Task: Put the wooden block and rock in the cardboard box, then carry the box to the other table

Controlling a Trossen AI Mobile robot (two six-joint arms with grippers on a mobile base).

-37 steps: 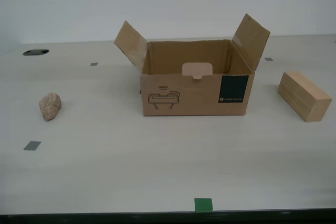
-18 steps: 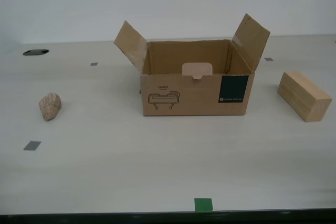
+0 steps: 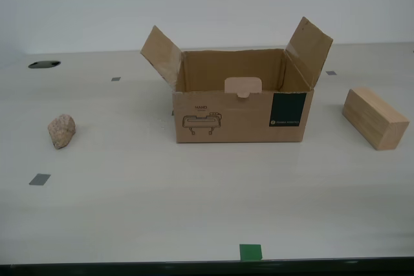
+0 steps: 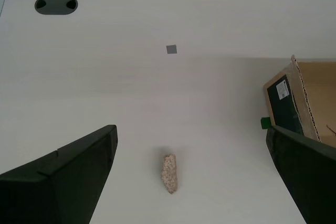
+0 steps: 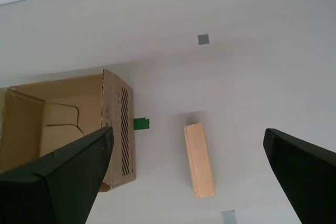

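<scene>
One lumpy rock (image 3: 61,130); corrugated cardboard box (image 3: 240,117)

Cardboard box (image 3: 240,103) open, flaps up, empty. Rock (image 3: 61,131) toward exterior view's left; wooden block (image 3: 374,118) flat toward right, both apart from box.

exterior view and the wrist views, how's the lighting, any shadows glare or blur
Exterior view: soft, even light, no glare; the cardboard box, rock and wooden block cast only faint shadows, edges a little soft. Second wrist view: bright, washed-out table, rock sharp, my second gripper's fingers dark and blurred. First wrist view: greyer light, a faint shadow beside the block.
</scene>
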